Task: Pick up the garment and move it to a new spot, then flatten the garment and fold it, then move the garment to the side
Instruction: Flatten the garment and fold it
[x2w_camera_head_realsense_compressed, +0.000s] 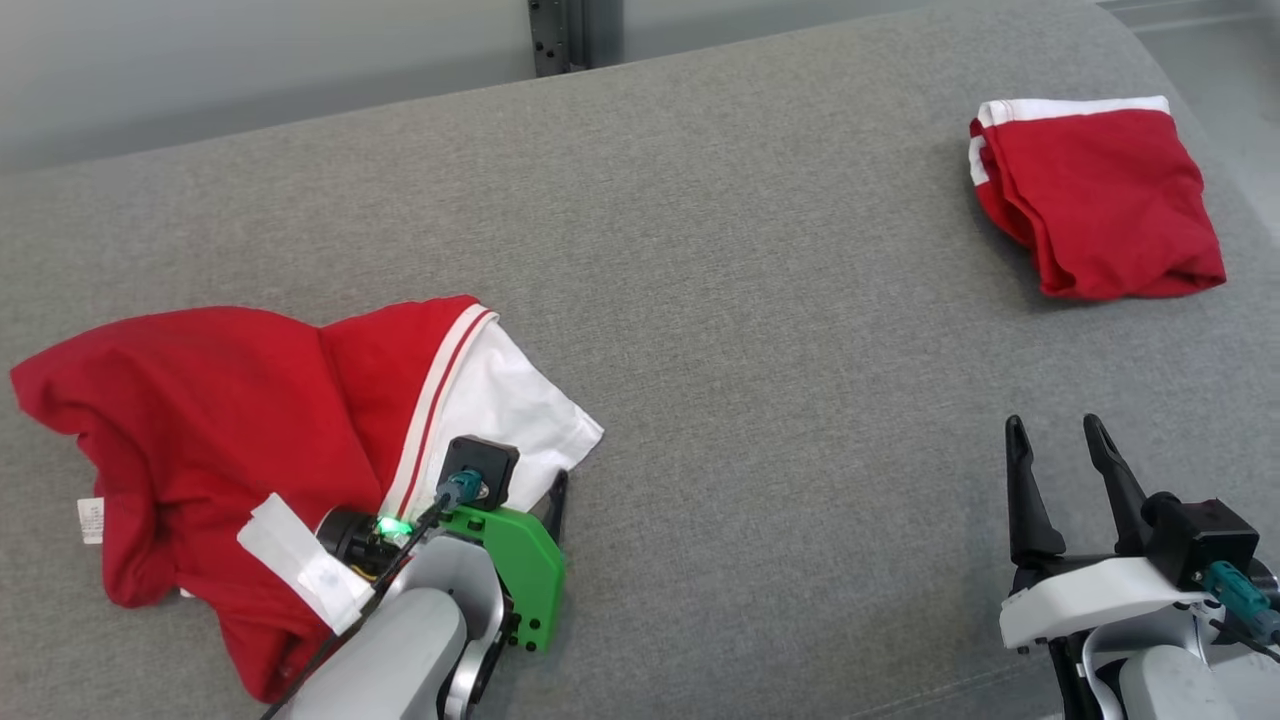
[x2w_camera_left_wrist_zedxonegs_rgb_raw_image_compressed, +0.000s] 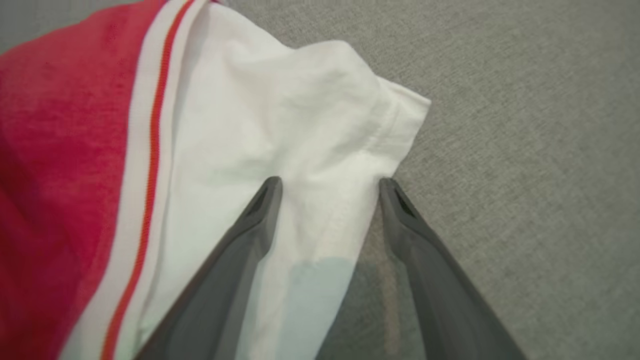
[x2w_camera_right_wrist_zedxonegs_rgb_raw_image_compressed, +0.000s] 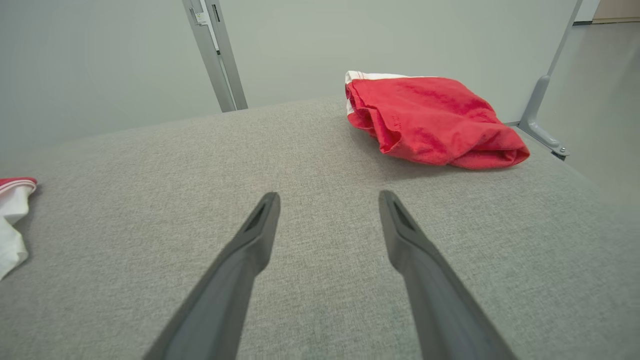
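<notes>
In the head view, you see the crumpled red-and-white garment (x2w_camera_head_realsense_compressed: 200, 420) at the lower left of the grey fabric worktop (x2w_camera_head_realsense_compressed: 750, 350), with its white part toward the centre. Your left arm (x2w_camera_head_realsense_compressed: 400, 640) reaches over that white edge. A folded red garment (x2w_camera_head_realsense_compressed: 1095, 200) lies at the upper right, well apart. Your right gripper (x2w_camera_head_realsense_compressed: 1055, 432) stands at the lower right over bare worktop, its fingers spread and holding nothing.

In the left wrist view, your left gripper (x2w_camera_left_wrist_zedxonegs_rgb_raw_image_compressed: 330, 187) has its fingers wide apart. One tip is over the white cloth and the other is at its hem, so they straddle the cloth without pinching it.

In the right wrist view, the spread fingers point across bare worktop. The folded red garment sits at the upper right, and a white corner of the crumpled garment shows at the left edge.
</notes>
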